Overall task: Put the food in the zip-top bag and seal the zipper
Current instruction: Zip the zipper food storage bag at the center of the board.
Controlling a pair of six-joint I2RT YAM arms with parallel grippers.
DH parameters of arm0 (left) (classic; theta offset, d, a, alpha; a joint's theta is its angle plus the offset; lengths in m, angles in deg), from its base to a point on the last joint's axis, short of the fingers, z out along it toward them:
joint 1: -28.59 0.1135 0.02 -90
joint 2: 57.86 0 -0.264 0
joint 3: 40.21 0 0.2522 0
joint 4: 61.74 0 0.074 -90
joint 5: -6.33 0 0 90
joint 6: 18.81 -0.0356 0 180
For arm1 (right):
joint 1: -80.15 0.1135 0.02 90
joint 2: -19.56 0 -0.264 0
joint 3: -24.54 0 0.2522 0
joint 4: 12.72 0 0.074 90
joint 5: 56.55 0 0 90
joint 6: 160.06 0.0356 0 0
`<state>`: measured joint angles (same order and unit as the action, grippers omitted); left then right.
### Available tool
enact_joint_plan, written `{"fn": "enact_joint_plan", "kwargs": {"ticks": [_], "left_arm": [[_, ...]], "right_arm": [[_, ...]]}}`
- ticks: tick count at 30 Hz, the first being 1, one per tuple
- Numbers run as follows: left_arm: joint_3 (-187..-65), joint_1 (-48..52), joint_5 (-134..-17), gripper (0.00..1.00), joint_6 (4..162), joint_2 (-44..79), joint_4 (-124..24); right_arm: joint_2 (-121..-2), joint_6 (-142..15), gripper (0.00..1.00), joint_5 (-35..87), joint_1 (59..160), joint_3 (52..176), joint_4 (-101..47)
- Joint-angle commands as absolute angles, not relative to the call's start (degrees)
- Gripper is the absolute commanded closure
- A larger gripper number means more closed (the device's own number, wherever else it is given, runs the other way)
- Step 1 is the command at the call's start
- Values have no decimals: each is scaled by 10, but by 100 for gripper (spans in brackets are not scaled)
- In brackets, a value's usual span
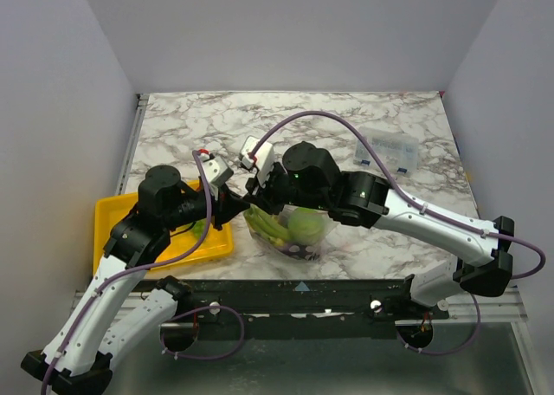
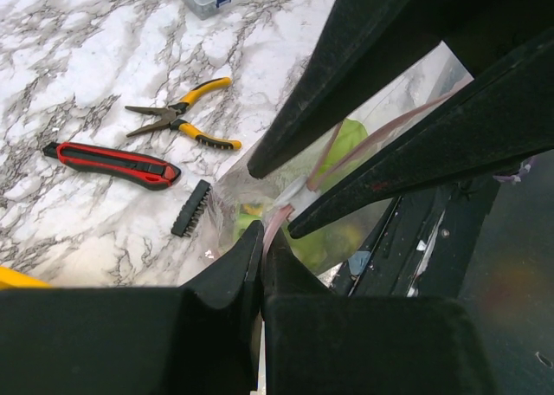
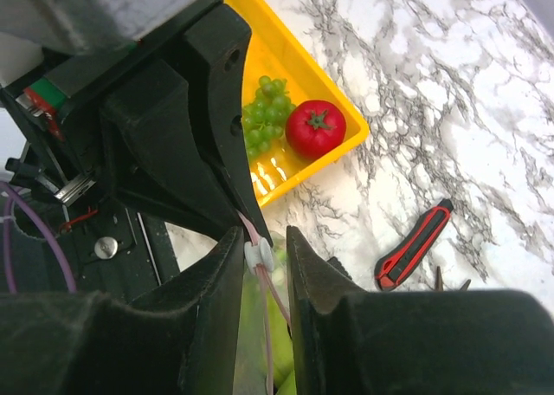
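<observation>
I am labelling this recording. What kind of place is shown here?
Probably a lab test cell, not a kitchen: a marble-patterned table boxed in by plain grey walls, with toy food in a yellow tray and scattered pliers.

A white marble-patterned bench top [image 1: 346,126] with grey veining stands inside plain pale grey walls [image 1: 294,31] that enclose its far, left and right edges. A dark metal rail [image 1: 303,295] runs along the near edge. Lighting is even and soft.
</observation>
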<state>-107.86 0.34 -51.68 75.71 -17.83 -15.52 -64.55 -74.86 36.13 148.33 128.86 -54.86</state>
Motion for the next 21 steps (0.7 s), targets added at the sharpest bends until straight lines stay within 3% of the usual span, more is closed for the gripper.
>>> {"fn": "enact_joint_plan", "kwargs": {"ticks": [1, 8, 11, 17, 19, 21], "left_arm": [[-1095, 1, -517, 100, 760, -192, -169], [-1094, 1, -519, 100, 758, -196, -168], [-1094, 1, -518, 100, 758, -200, -168], [-1089, 0, -513, 100, 755, -204, -172], [-1086, 0, -511, 100, 754, -209, -175], [-1084, 0, -520, 100, 752, -215, -175]], "right_arm": [[-654, -761, 75, 343, 1485, 1291, -562], [-659, -782, 69, 342, 1485, 1289, -563], [-665, -785, 77, 344, 1485, 1295, -569], [-672, -792, 84, 321, 1485, 1305, -571], [-674, -809, 99, 319, 1486, 1301, -577], [-660, -826, 100, 332, 1485, 1270, -562]]}}
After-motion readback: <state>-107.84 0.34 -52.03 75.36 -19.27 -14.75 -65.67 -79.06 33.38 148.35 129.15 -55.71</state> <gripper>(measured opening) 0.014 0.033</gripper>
